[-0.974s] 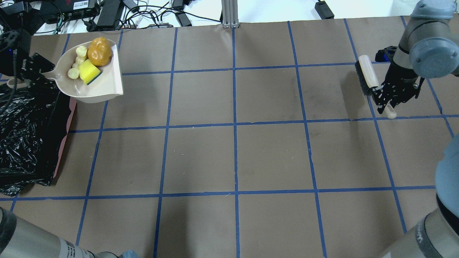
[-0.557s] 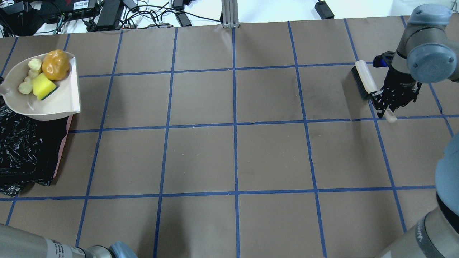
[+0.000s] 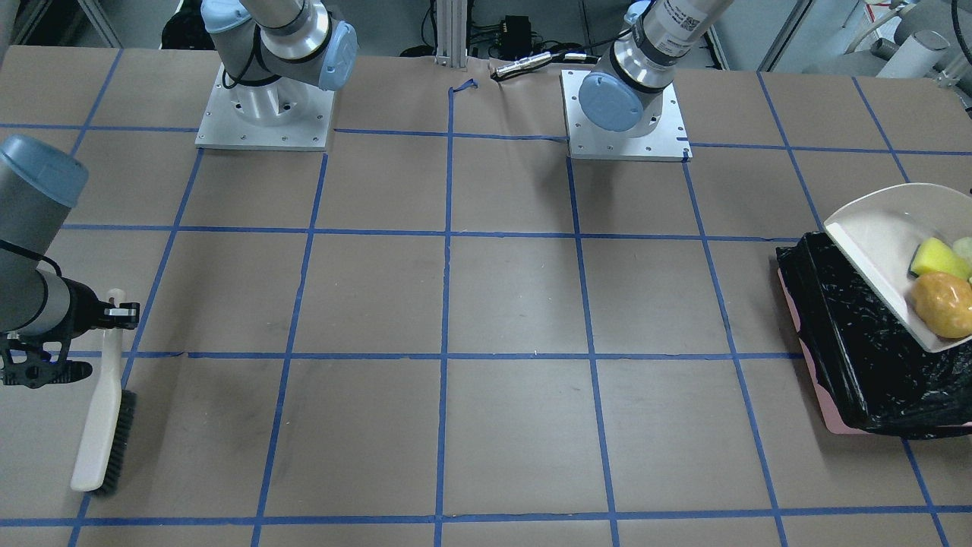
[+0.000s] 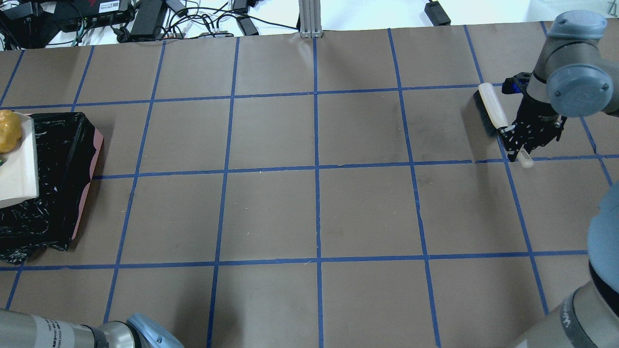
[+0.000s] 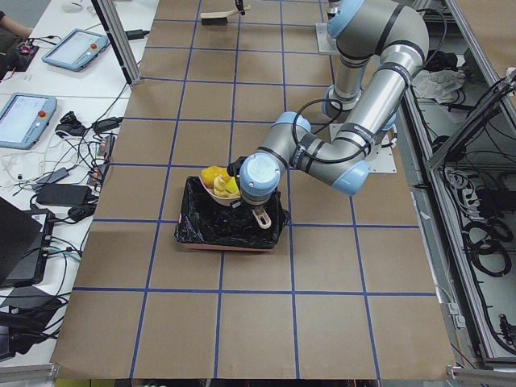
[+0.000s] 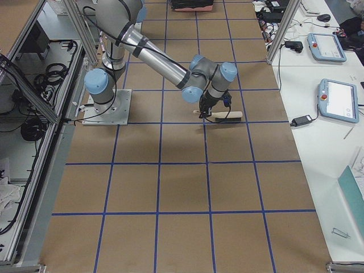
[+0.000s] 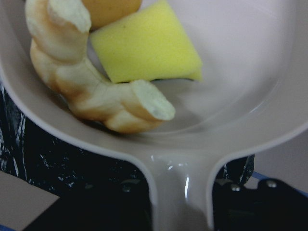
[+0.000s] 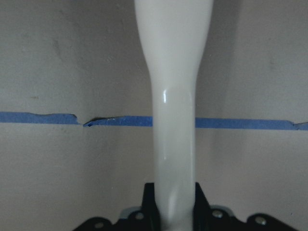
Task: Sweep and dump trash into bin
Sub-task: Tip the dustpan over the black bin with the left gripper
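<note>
Three pieces of trash (image 5: 218,179) ride in the beige dustpan (image 3: 873,243) at the left end of the table (image 4: 314,208): the glossy potato-like lump (image 3: 944,305), the yellow-green wedge (image 3: 938,258) and the tan croissant pastry (image 7: 91,86). The pastry is at the back of the pan, near its handle, and the round lump lies farther toward the open lip. The left gripper (image 7: 180,204) has its jaws pinching that handle, which the wrist view shows running straight down into the dark gripper body. The pan hangs above the bin (image 4: 63,169) with its open lip over the black bag, and the side view from the left puts it over the bin, not beside it. Only crinkled black liner shows inside the bin, so I judge the sweeping done and the dump merely set up. The pan needs tipping lip-down until the pieces slide out, and the round lump is likely to roll first. Far across the table, well apart from all this, the right gripper (image 4: 517,140) has its jaws clamped on the white handle of the brush (image 4: 489,108). The brush head points away from the robot, low at the table, though I cannot tell whether the bristles touch it. The brush's work looks finished; on that side, only setting it down, if wanted, is left.
</note>
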Controlling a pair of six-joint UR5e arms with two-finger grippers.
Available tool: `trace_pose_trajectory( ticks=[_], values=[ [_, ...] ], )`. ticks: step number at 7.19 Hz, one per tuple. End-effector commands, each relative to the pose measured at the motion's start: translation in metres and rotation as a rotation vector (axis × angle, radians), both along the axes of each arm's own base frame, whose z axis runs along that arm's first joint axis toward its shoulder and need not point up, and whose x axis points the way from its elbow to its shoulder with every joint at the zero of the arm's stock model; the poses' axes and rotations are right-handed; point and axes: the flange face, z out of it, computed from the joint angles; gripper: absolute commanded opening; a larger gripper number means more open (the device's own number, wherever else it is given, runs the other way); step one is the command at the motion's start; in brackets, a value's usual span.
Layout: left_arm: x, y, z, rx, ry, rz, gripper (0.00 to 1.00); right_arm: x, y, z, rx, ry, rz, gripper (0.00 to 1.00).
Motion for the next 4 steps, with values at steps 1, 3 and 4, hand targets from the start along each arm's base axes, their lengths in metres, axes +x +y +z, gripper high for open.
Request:
trace_pose_trajectory(
  ticks=[1,3,4],
  values=[
    [0.025,0.030,0.000,0.055,-0.044,-0.027,0.00,0.001,-0.001,-0.003,-0.003,-0.007,-0.005,0.61],
    [0.040,0.049,-0.011,0.114,-0.047,-0.070,0.00,0.000,-0.001,-0.005,0.003,-0.006,-0.004,0.74],
    [0.045,0.053,-0.017,0.179,-0.067,-0.085,0.00,0.000,-0.001,-0.004,0.003,-0.005,-0.005,0.76]
  ],
)
